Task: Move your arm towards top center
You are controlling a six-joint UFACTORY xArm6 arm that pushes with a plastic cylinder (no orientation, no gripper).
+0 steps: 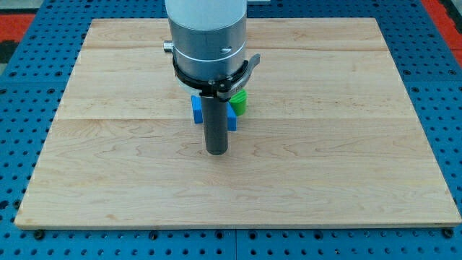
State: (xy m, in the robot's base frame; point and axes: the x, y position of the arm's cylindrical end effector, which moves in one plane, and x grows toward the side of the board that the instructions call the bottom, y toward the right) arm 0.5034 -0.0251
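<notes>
Resting on the wooden board (108,144), my tip (216,152) grips nothing, sitting just below the blue block (197,110) and green block (239,102).

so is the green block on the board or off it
On the board: the green block sits on the wooden board, well inside its edges, partly hidden behind the arm, above-right of my tip.

One wooden board (325,144) lies on one blue pegged table (22,65). One arm (207,36) ends in one dark rod with one tip (216,152). Two blocks show on the board: one blue block (197,108), partly hidden behind the rod, and one green block (239,102).
</notes>
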